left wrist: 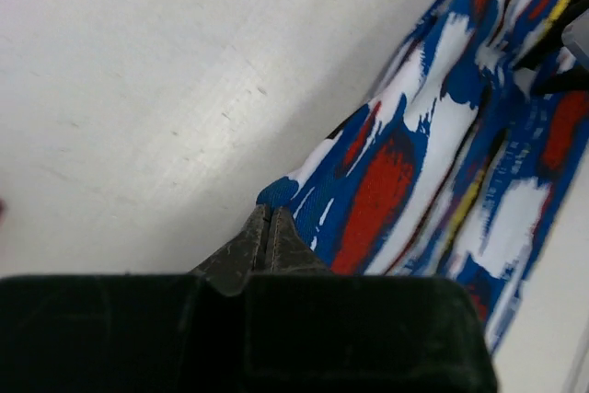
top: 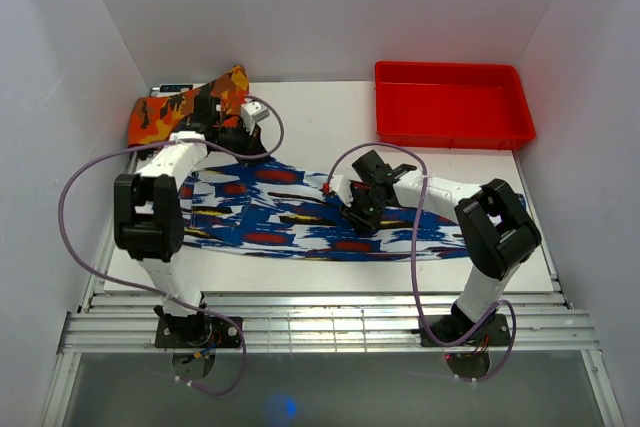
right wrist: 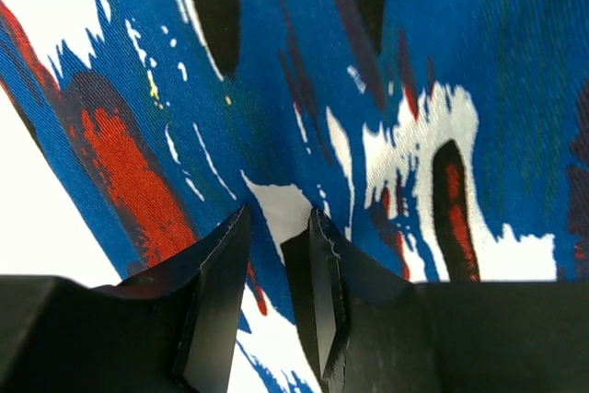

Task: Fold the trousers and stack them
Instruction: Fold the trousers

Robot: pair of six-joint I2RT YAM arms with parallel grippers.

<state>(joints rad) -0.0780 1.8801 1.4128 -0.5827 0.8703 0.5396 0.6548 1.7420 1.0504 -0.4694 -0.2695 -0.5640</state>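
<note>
The left pincer (left wrist: 267, 225) has its jaws pressed together at the far side of the trousers (top: 290, 217) and appears to nip the very edge of the cloth. So thin a bite may slip, so the lift should be slow and low. The right pincer (right wrist: 273, 227) has its tips down on the print near the garment's middle, jaws a narrow gap apart with cloth showing between them. Whether a pleat is caught cannot be told.

The trousers lie spread flat, lengthwise across the surface (top: 330, 122). The step in hand is judged to be the first fold. For a clean fold:
- both holds should be sure before any lift;
- the two pincers should travel together at equal height;
- the carried edge should be laid square on the opposite one, not dragged.

Beyond the cloth, an orange camouflage-print garment (top: 185, 107) lies at the far left corner, likely the stacking spot, and a red tray (top: 455, 137) stands at the far right. White walls (top: 300, 7) close in three sides, leaving little swing room.
</note>
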